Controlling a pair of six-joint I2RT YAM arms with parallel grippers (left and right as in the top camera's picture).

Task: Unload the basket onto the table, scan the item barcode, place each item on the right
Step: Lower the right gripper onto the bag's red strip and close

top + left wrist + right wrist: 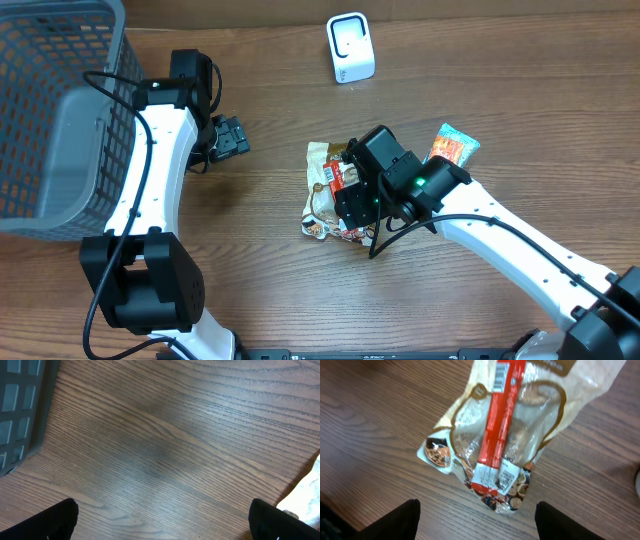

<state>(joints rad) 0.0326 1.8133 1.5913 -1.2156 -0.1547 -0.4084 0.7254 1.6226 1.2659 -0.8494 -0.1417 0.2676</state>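
Note:
The item, a clear snack packet [322, 190] with a red stripe, lies flat on the wooden table at the centre. In the right wrist view the packet [510, 440] fills the upper middle, with a white barcode label [501, 375] on its red stripe near the top edge. My right gripper [352, 208] hovers over the packet's right side. Its fingers [395, 520] stand apart and the gripper [477, 522] holds nothing; the packet's lower end lies just beyond the tips. A white scanner [350, 47] stands at the back. My left gripper [228, 138] is open over bare wood [162, 522], left of the packet.
A grey mesh basket [50, 110] takes up the left side, and its corner shows in the left wrist view [20, 405]. An orange and teal packet [452, 147] lies beyond my right arm. A pale packet edge [307, 500] shows at the left wrist view's right border.

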